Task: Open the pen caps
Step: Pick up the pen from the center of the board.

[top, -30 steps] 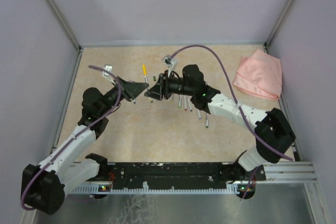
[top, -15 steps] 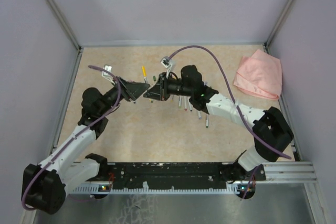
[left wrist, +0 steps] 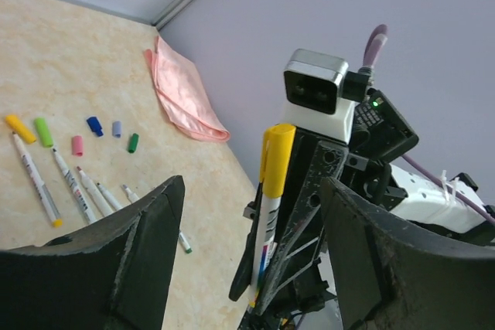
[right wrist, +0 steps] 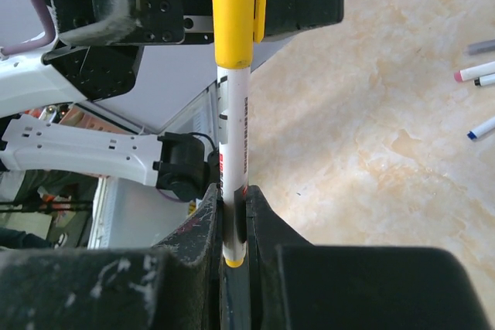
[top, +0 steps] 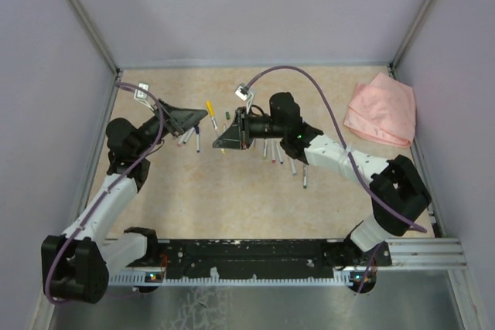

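Top view: beige marbled tabletop (top: 232, 199) boxed in by lilac walls (top: 255, 5) with metal corner posts, pink cloth (top: 380, 110) far right; left gripper (top: 199, 120) spread open and empty, facing the right gripper (top: 223, 141) mid-table. Left wrist: loose caps (left wrist: 77, 145) lie in a row on the table beside uncapped pens (left wrist: 73, 187), and the right gripper's pen (left wrist: 265, 229) wears its yellow cap (left wrist: 277, 152). Right wrist: fingers (right wrist: 186, 253) clamped on that pen's white barrel, cap on at the far end.

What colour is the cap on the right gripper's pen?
The cap is yellow; clearest in right wrist view.
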### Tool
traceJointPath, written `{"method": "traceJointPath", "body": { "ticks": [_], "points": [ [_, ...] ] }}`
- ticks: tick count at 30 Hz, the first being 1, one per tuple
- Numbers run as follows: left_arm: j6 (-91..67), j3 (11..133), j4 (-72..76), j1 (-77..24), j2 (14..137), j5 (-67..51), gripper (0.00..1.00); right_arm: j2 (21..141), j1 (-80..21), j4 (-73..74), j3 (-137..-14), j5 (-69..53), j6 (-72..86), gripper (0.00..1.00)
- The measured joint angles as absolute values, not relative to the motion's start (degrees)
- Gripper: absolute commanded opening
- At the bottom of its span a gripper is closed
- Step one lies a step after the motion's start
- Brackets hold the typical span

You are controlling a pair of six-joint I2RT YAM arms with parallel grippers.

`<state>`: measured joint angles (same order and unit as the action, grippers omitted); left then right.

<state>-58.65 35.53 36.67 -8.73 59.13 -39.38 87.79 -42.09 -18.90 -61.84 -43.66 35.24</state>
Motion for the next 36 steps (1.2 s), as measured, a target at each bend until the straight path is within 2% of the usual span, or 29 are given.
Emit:
{"method": "traceJointPath", "body": {
  "ticks": [7, 17, 25, 28, 30, 33, 36],
  "points": [
    [-61.78, 36.23, 41.34, -8.73, 61.45, -42.68, 0.63, 88.62, -42.11, -18.85, -62.37, -45.39, 35.66, 0.0],
    [-64.77, 36.88, 45.45, -8.73, 65.43, -45.76, 0.41, 90.59, -42.22, -17.89, -64.75, -46.44, 35.55, 0.0],
    [-66.04, 37.26, 48.1, -8.73, 67.96, -47.68, 0.32, 92.16, -42.37, -15.25, -66.26, -46.48, 34.5, 0.0],
    [-66.13, 37.52, 48.62, -8.73, 68.45, -48.12, 0.24, 92.33, -42.63, -14.39, -66.96, -46.44, 33.91, 0.0],
    [-66.11, 37.58, 48.93, -8.73, 68.6, -48.31, 0.24, 92.4, -42.83, -13.72, -67.48, -46.44, 33.47, 0.0],
    [-66.0, 37.69, 49.39, -8.62, 68.79, -48.56, 0.31, 92.44, -42.85, -12.75, -68.03, -46.33, 33.17, 0.0],
    [-66.04, 37.78, 49.58, -8.62, 69.01, -48.71, 0.32, 92.51, -42.94, -12.16, -68.38, -46.26, 32.56, 0.0]
  ]
}}
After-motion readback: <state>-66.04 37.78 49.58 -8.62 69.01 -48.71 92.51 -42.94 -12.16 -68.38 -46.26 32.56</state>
